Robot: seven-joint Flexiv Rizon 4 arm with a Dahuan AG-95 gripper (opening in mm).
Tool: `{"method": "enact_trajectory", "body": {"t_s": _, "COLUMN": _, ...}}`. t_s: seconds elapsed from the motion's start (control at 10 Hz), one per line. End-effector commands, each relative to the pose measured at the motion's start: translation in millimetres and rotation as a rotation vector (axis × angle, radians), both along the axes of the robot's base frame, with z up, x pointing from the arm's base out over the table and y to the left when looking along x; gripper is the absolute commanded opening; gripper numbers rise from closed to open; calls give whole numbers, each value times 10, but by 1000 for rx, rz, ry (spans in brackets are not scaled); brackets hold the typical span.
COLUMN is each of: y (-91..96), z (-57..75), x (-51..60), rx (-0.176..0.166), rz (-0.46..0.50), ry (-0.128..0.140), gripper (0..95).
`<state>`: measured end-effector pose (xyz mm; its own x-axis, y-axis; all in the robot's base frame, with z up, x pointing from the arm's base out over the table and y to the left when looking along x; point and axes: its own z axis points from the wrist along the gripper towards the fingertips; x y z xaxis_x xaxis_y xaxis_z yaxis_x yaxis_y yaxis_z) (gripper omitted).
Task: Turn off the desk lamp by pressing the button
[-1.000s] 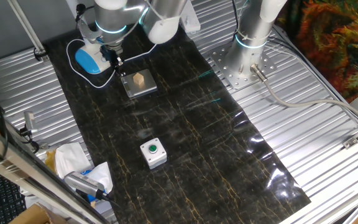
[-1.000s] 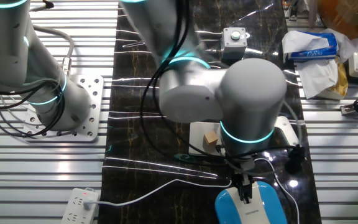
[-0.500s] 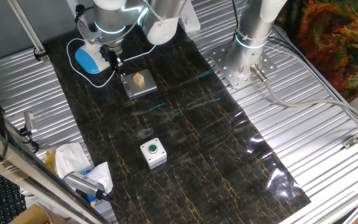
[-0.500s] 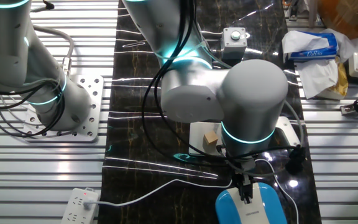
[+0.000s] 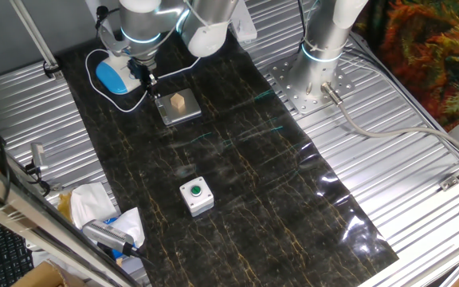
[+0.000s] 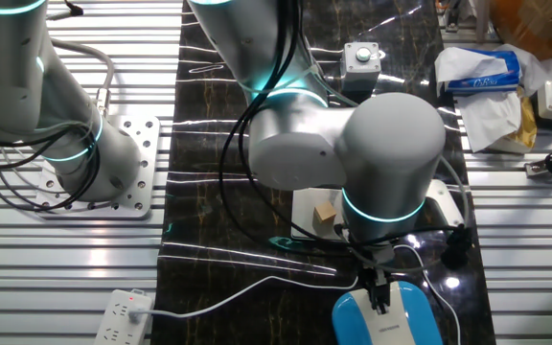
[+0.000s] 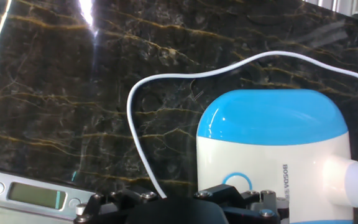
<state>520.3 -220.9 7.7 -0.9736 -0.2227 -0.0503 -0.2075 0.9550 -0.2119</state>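
The desk lamp's sky-blue base [image 5: 111, 77] lies at the far left of the dark mat; it also shows in the other fixed view [image 6: 399, 324] and fills the right of the hand view [image 7: 272, 127]. Its white cord [image 7: 143, 118] loops round it. The button [image 7: 237, 182] is a pale ring on the white front part of the base, just ahead of the hand's black body. My gripper [image 6: 379, 299] points straight down with its fingers spread wide apart, right over the base's near end. Whether it touches the base is unclear.
A small scale with a wooden block [image 5: 178, 104] stands beside the lamp. A grey box with a green push button [image 5: 196, 195] sits mid-mat. A power strip [image 6: 123, 309] lies on the ribbed table. Tissue packs [image 6: 482, 72] lie at one edge.
The hand has not moved; the gripper tip stays over the lamp base. Nothing else has moved either.
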Motion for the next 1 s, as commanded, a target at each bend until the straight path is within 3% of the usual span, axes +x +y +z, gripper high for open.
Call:
{"method": "enact_trajectory", "body": {"t_s": 0.1, "y": 140, "z": 660, "x": 10, "rx": 87, "rz": -22, "ry": 123, "gripper": 190}}
{"method": "enact_trajectory", "body": {"t_s": 0.2, "y": 142, "z": 659, "x": 12, "rx": 135, "rz": -58, "ry": 127, "gripper": 190}}
{"method": "enact_trajectory", "body": {"t_s": 0.3, "y": 142, "z": 660, "x": 14, "rx": 95, "rz": -31, "ry": 127, "gripper": 190}}
{"method": "enact_trajectory", "body": {"t_s": 0.4, "y": 143, "z": 660, "x": 15, "rx": 130, "rz": -52, "ry": 127, "gripper": 190}}
{"method": "enact_trajectory", "body": {"t_s": 0.5, "y": 145, "z": 657, "x": 17, "rx": 145, "rz": -59, "ry": 126, "gripper": 190}}
{"method": "enact_trajectory", "body": {"t_s": 1.0, "y": 141, "z": 631, "x": 30, "rx": 156, "rz": -58, "ry": 125, "gripper": 190}}
